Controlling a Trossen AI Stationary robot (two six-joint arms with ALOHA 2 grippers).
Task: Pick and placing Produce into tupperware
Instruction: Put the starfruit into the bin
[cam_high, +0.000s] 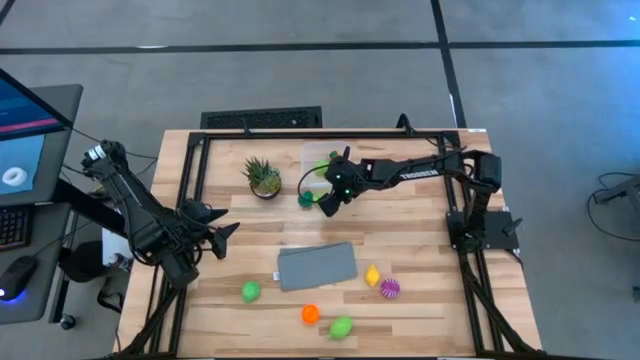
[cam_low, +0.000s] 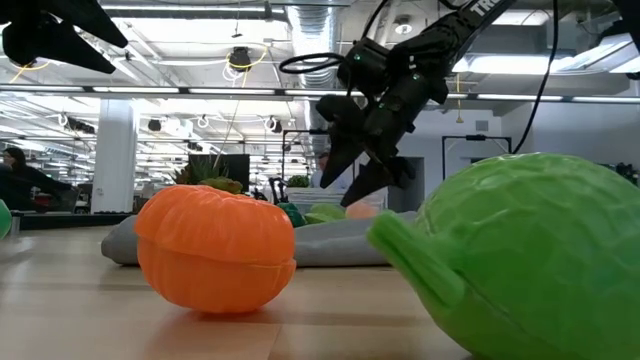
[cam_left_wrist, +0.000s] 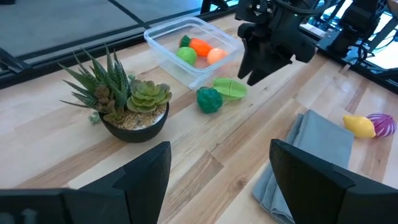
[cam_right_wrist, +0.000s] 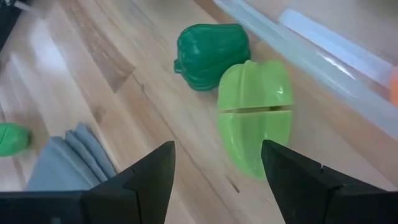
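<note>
The clear tupperware (cam_left_wrist: 193, 53) sits near the table's far edge and holds green, orange and pink produce. Just in front of it, a dark green pepper (cam_right_wrist: 211, 55) and a light green ribbed fruit (cam_right_wrist: 255, 115) lie on the wood. My right gripper (cam_high: 330, 200) hovers open above these two (cam_low: 360, 175) and touches nothing. More produce lies toward the near edge: a green piece (cam_high: 250, 291), an orange one (cam_high: 310, 314), another green one (cam_high: 341, 327), a yellow one (cam_high: 372, 275) and the spiky purple one (cam_high: 389, 289). My left gripper (cam_high: 225, 232) waits open at the table's left.
A spiky green potted plant (cam_high: 263, 178) stands left of the tupperware. A flat grey cloth (cam_high: 317, 265) lies mid-table between the pepper and the near produce. A black frame rail (cam_high: 190, 180) runs along the table's sides and far edge.
</note>
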